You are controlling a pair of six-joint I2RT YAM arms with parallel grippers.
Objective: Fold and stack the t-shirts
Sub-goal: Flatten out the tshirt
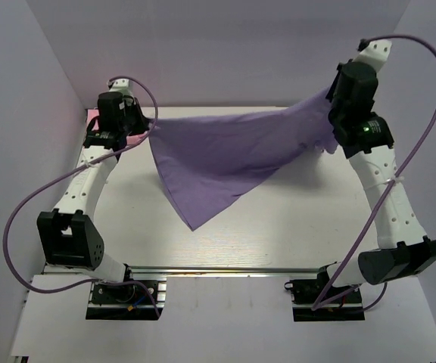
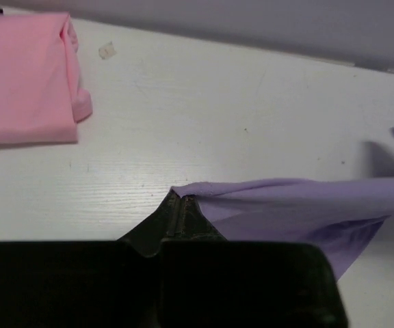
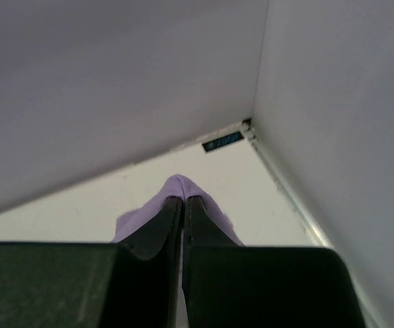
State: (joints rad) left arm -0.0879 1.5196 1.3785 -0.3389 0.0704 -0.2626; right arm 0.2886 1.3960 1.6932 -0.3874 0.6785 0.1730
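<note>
The lavender-purple t-shirt (image 1: 218, 159) hangs stretched between both arms above the table, its lower part drooping to a point near the table's middle. My left gripper (image 1: 151, 128) is shut on the shirt's left corner; in the left wrist view the gripper (image 2: 182, 198) pinches the purple cloth (image 2: 299, 201). My right gripper (image 1: 330, 97) is shut on the shirt's right corner, and the cloth (image 3: 178, 186) bulges over the tips of the gripper (image 3: 184, 199). The pink t-shirt (image 2: 22, 78) lies folded at the table's far left; a sliver of it shows in the top view (image 1: 92, 115).
White walls enclose the white table (image 1: 294, 227) at the back and on both sides. Purple cables (image 1: 21, 212) loop out from each arm. A rail (image 1: 225, 268) runs along the table's near edge.
</note>
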